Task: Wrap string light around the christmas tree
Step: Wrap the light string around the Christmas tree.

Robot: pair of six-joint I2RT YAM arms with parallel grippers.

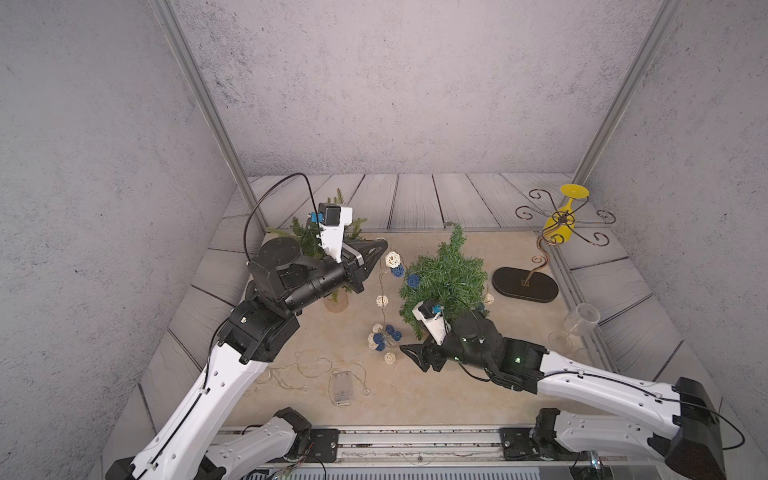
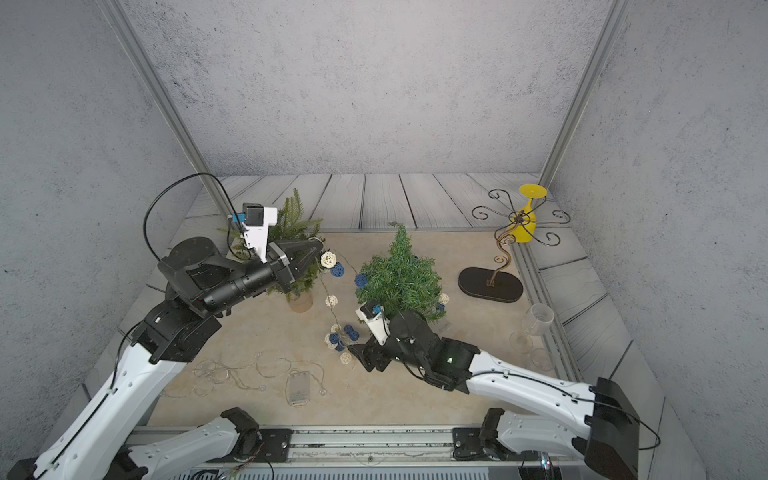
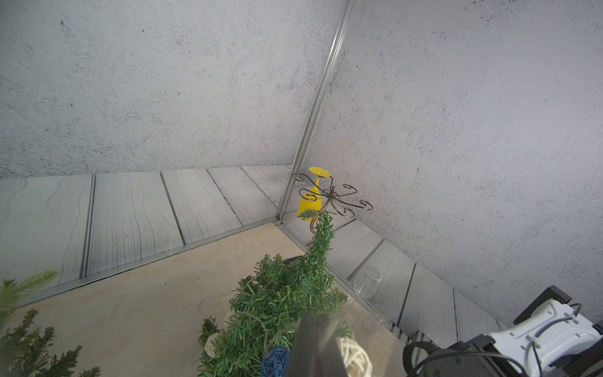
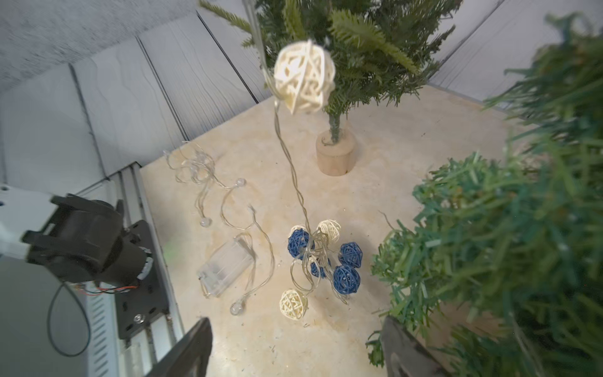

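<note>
The string (image 1: pixel 392 260) is a thin, clear cord carrying woven white and blue balls. It hangs from the left gripper (image 1: pixel 384 244), whose jaws are pinched shut on it, raised to the left of the tree (image 1: pixel 446 274). One strand drops to a heap of balls (image 4: pixel 323 258) on the table (image 1: pixel 457 395). The other leads onto the tree's left side, where a blue ball (image 1: pixel 412 280) rests against the needles.

A white ball (image 1: pixel 488 298) shows at the tree's right. The cord's path behind the foliage is hidden. The right arm covers the tree's base. The right gripper (image 4: pixel 297 352) hovers well above the table, to the right of the heap, jaws wide and holding nothing. The left gripper's tip is blurred in its wrist view.
</note>
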